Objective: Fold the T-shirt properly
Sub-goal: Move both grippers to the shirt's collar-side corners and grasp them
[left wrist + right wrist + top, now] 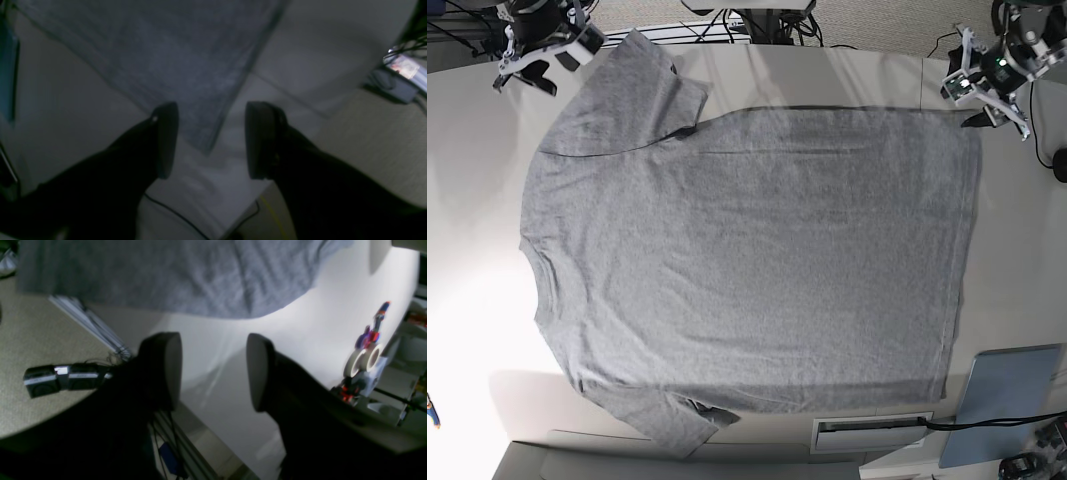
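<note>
Grey cotton, the T-shirt (747, 270) lies spread flat across the white surface (467, 300), collar toward the left (plain side up, no lettering showing). Left gripper (211, 140) hovers wide and empty just off a hem corner at the far right. Right gripper (213, 371) hangs equally wide, empty, beside the far-left sleeve.

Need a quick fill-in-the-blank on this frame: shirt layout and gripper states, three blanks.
1. The heather-grey cotton T-shirt lies spread ___ on the white table.
2. Both the left gripper and the right gripper are ___.
3. In the base view, the shirt's neck points toward the ___ edge.

Missing words: flat; open; left
</note>
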Robot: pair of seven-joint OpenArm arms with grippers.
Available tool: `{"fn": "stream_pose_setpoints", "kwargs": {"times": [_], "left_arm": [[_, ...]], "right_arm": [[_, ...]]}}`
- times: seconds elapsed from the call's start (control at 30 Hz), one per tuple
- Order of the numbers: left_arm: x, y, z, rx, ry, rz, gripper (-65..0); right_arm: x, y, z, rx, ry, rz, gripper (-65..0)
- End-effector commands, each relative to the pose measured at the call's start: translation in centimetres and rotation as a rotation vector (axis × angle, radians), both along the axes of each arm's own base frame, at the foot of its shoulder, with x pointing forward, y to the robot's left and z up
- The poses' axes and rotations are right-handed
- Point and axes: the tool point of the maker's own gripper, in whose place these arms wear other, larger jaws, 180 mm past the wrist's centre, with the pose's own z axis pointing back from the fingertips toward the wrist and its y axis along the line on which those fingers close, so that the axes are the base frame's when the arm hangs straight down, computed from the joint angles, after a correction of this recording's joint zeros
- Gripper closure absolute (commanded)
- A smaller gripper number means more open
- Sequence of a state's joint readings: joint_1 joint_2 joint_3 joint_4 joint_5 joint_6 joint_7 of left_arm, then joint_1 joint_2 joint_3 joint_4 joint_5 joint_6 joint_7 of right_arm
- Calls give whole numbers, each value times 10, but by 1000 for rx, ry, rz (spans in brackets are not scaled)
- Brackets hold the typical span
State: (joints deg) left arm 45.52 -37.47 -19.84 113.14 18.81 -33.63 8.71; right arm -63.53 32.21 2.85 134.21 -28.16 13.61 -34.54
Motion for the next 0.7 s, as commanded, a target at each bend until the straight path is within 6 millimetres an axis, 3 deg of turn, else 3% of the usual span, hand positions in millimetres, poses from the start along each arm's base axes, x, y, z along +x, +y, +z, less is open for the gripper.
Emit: {"fn": "stream_pose_setpoints", "kwargs": {"times": [0.0,0.27,0.5,0.67], "left_arm": [[7,4,0,24,-28,-6,-331],[16,15,-45,111,26,-22,-331],[32,44,-65,168,38,38,-331],[25,44,-78,132,102,3,-329]], "right_arm": [[4,1,6,2,-22,7,-310],[5,0,6,-7,-21,17,-310],[5,0,6,-7,-22,17,-310],[6,4,6,5,-25,33,-310]]}}
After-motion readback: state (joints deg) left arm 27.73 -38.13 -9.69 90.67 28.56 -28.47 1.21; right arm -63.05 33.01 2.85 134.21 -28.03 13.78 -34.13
